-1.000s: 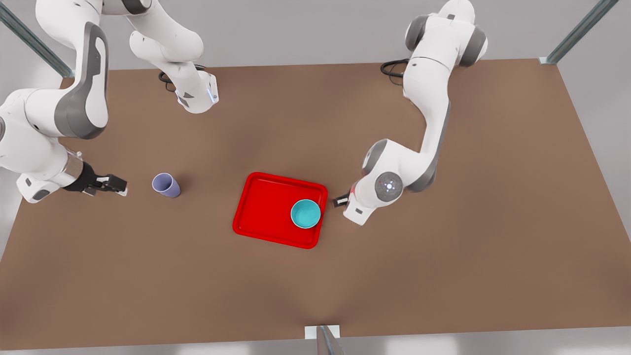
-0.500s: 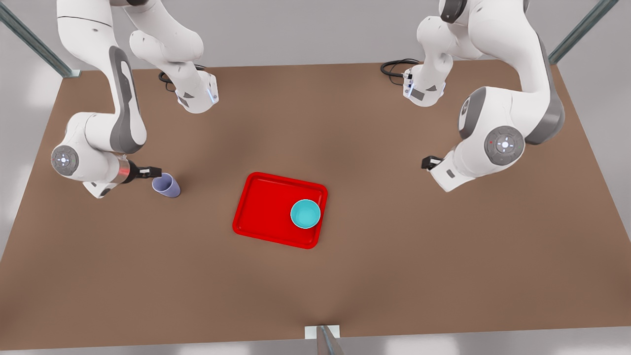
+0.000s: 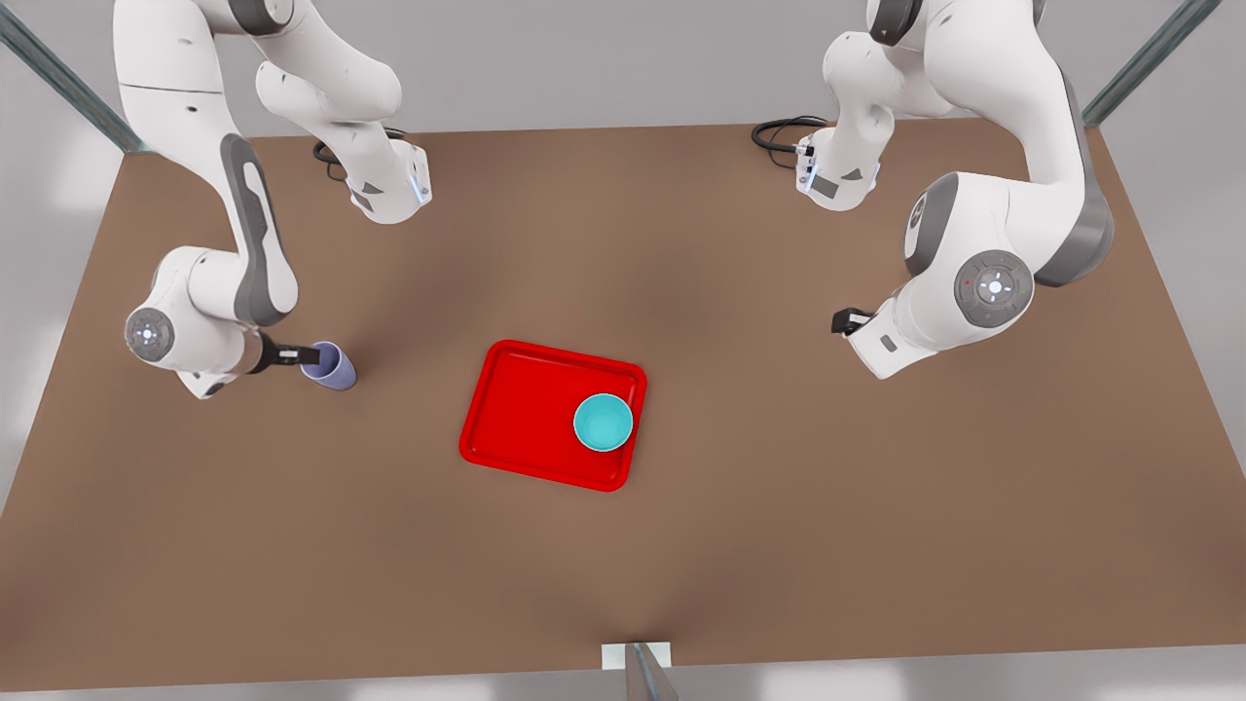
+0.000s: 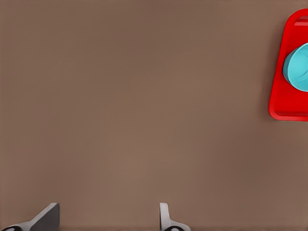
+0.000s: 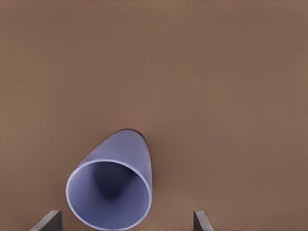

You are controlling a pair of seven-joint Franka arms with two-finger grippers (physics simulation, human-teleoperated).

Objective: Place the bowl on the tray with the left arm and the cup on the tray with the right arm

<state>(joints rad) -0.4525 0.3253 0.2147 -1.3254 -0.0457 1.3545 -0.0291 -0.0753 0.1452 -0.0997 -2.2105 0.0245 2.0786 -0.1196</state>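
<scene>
The teal bowl already sits inside the red tray, in the tray's right part, near the centre of the front view, so the left arm's half of the job looks finished. That explains why the left claw hangs released and empty over bare counter at the right of the frame, well apart from the tray: it waits. Its two fingertips stand apart in the left wrist view.

The lavender cup stands on the counter at centre left, well apart from the tray. The right claw is level with its rim, fingers spread on either side of the cup's mouth but not clenched, which suggests a grasp being lined up.

Count: one bowl, one cup, one tray, two arms.
</scene>
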